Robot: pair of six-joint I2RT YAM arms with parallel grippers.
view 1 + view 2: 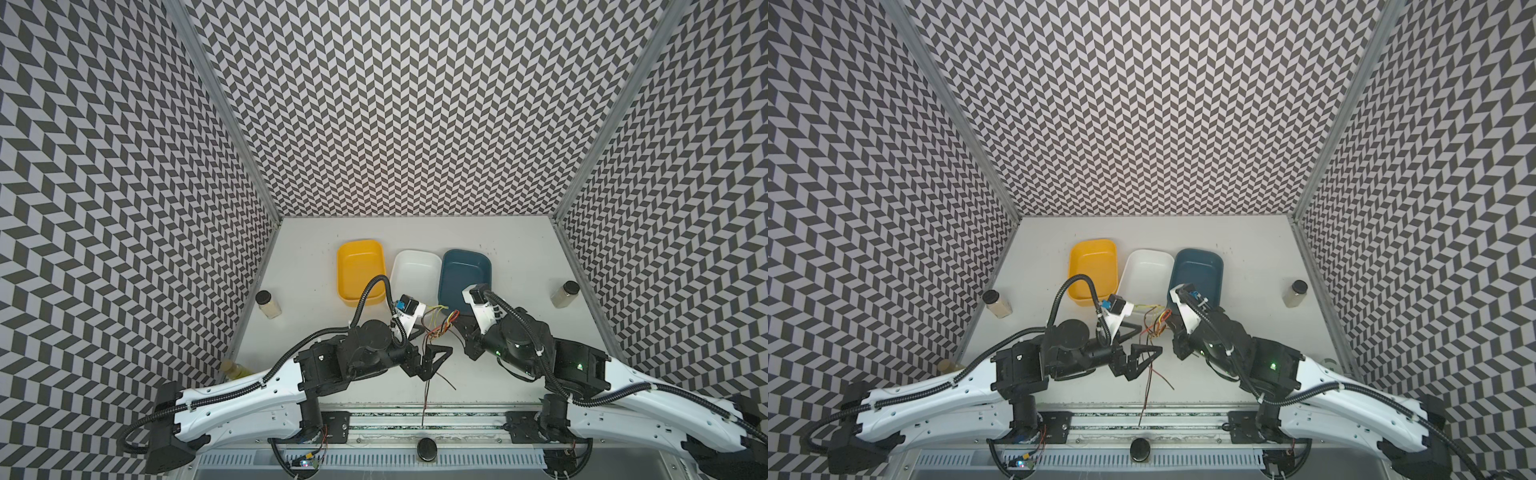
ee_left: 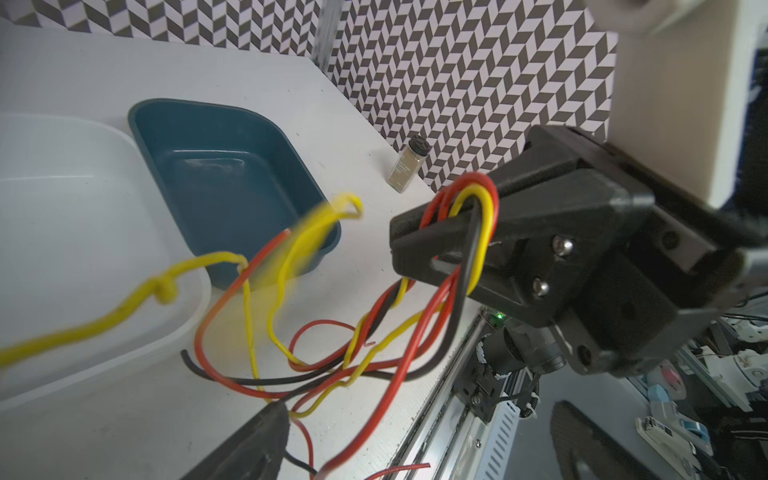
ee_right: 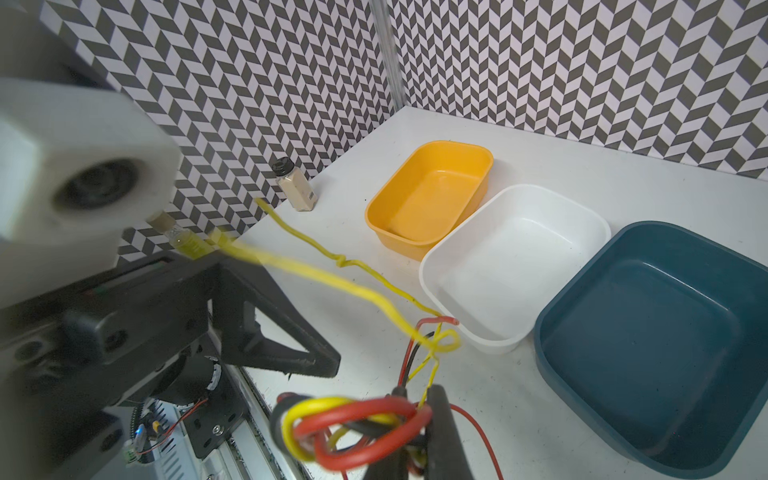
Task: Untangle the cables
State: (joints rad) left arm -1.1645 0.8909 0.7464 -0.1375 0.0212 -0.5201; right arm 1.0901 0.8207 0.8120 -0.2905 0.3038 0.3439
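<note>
1. Between the two grippers, at the front centre of the table, are the cables: red, black and yellow strands knotted together.
2. Long axis: roughly back to front. Yellow ends point toward the white tub, and one dark strand runs over the table's front edge.
3. Right gripper: fingers closed on a loop of all three colours.
4. Left gripper: fingers spread wide, gripping nothing, just in front of the knot.
5. Yellow tub, white tub and blue tub: side by side behind the cables, each showing a bare floor.
6. Left-hand jar and right-hand jar: black-lidded, holding pale powder, near the side walls.
</note>
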